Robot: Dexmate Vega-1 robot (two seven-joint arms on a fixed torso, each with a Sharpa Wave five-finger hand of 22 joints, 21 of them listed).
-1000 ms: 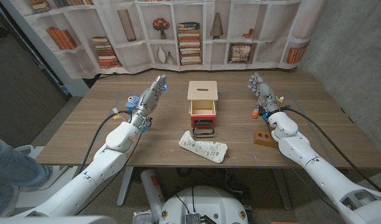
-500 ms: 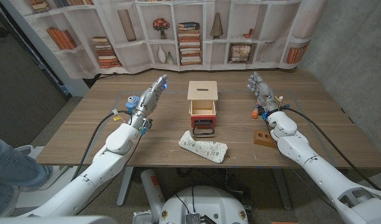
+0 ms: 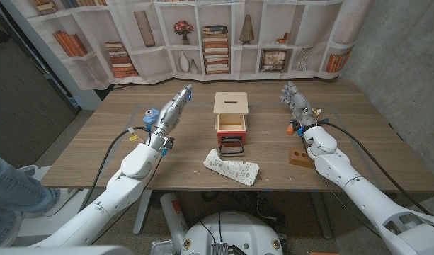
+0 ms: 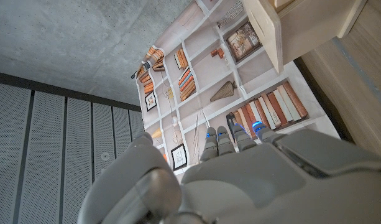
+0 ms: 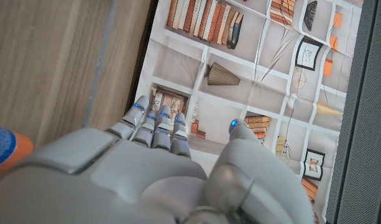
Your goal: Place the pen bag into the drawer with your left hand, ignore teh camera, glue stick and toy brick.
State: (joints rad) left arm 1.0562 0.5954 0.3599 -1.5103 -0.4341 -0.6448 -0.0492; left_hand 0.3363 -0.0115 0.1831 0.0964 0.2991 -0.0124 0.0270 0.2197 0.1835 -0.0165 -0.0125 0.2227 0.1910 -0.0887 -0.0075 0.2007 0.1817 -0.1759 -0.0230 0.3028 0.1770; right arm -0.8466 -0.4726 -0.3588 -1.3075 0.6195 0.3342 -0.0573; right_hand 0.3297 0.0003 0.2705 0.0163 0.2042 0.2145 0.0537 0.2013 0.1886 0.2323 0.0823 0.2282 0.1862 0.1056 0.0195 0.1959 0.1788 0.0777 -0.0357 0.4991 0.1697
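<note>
Left hand (image 3: 173, 110) hovers empty, fingers straight and apart, well off the pen bag (image 3: 232, 168); open drawer (image 3: 231, 127) is ready. Right hand (image 3: 296, 101) idles empty, fingers apart.

pen bag (image 3: 232, 168): you see white cloth with a faint speckled print
drawer (image 3: 231, 125): pale wood box, red front
camera (image 3: 231, 146): light blue
brick (image 3: 299, 156): brown-orange
hands (image 3: 173, 111): your grey, blue-lit fingertips

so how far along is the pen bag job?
Done: the drawer already stands open. In hand: nothing; the left robot hand is open, off to the drawer's side, away from the pen bag lying at the table's near edge. Left: reach, grasp and place it all.
</note>
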